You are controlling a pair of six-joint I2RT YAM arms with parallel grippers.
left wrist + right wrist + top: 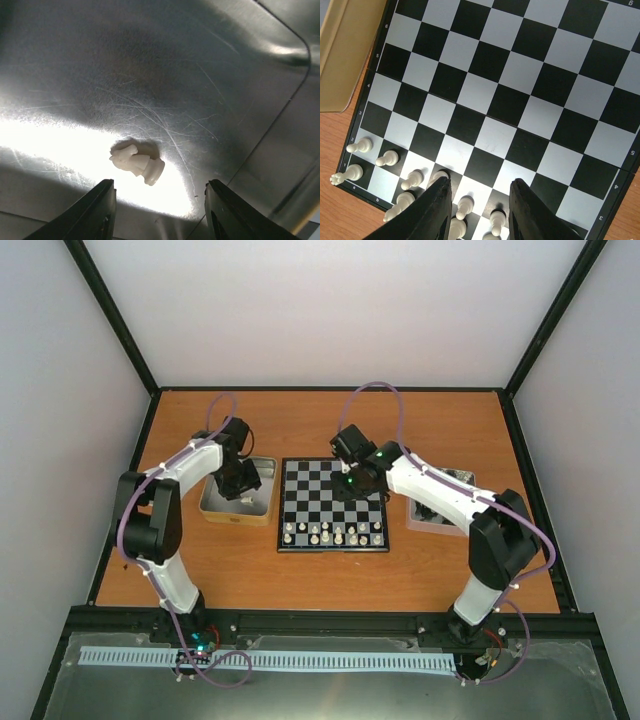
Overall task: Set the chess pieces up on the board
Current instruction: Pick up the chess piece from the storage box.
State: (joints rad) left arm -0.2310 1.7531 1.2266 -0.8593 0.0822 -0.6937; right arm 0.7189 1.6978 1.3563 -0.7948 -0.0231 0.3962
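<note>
I count one board and two tins: the left tin at its 9 o'clock and the right tin at its 3 o'clock. In the left tin I see one lone cream-white piece. Along the board's 6 o'clock edge I make out about fifteen standing cream-white pieces, some partly hidden.

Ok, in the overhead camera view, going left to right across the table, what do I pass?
Left metal tin → chessboard → right metal tin.
</note>
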